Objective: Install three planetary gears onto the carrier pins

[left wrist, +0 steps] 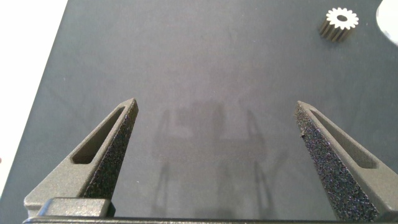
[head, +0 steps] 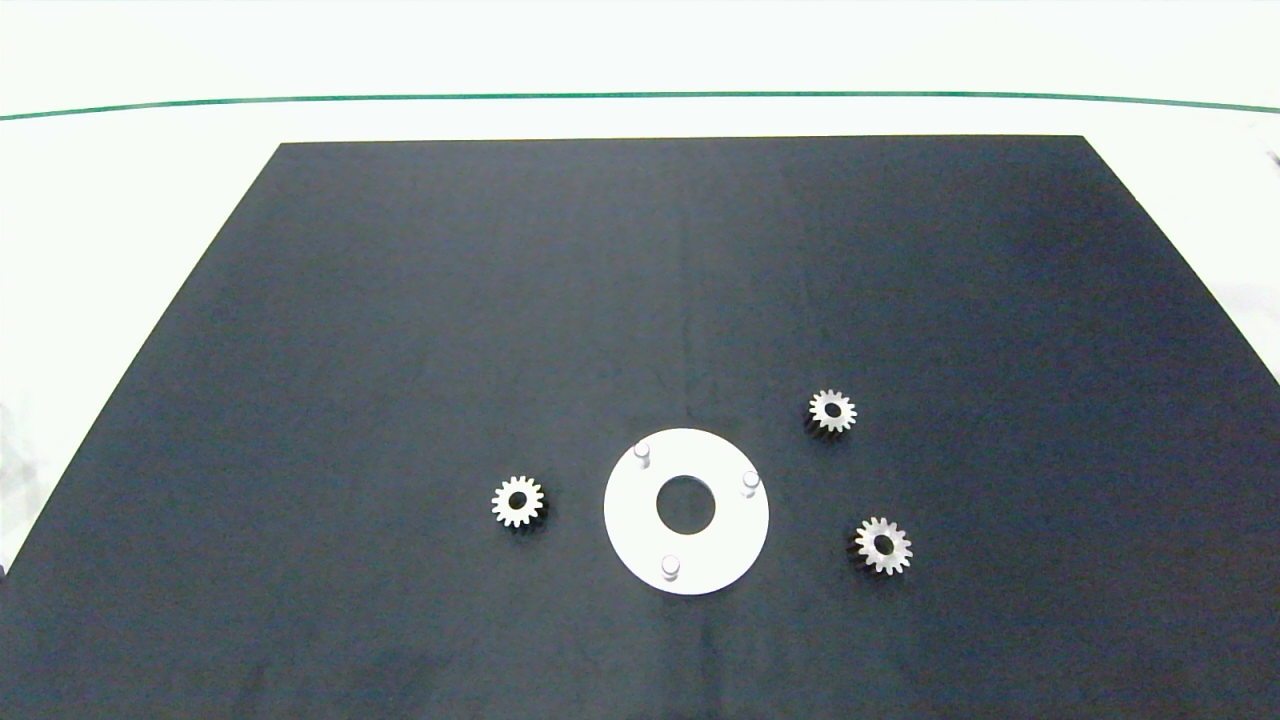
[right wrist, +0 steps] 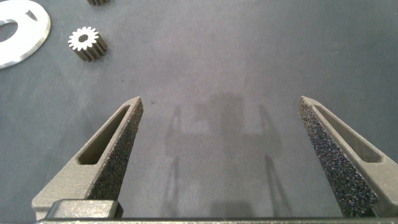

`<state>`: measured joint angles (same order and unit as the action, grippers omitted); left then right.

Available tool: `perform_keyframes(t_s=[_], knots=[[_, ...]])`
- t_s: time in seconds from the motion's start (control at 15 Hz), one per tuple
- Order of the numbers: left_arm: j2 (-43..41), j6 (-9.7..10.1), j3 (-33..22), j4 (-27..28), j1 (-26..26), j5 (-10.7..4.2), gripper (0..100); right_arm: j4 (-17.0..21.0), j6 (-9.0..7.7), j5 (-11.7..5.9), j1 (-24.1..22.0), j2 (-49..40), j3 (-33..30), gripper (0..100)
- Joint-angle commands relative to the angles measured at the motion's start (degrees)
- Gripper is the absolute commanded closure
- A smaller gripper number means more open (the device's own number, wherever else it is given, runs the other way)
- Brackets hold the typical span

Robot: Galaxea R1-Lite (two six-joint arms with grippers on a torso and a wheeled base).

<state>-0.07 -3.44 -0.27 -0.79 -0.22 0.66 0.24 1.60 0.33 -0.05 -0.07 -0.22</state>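
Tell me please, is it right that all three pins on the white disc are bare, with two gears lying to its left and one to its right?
Not quite. The head view shows one gear left of the disc and two on its right. The rest holds: all three pins are bare.

light: bright, overhead | white surround blown out | soft jaw shadows on mat

Bare black mat lies ahead of both wide-open grippers; only two gears and the white disc stand beyond the right gripper.
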Motion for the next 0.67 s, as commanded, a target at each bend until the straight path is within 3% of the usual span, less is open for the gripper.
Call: perform_keyframes(t_s=[0.07,0.27,0.67], knots=[[0.1,1.15,0.2,1.6,0.0,0.13,0,0.0,0.07,0.02,0.0,0.1,0.0,0],[0.1,2.3,0.2,1.7,0.0,0.13,0,-0.1,0.07,0.02,0.0,0.1,0.0,0],[0.1,2.3,0.2,1.8,0.0,0.4,0,0.0,0.07,0.02,0.0,0.1,0.0,0]])
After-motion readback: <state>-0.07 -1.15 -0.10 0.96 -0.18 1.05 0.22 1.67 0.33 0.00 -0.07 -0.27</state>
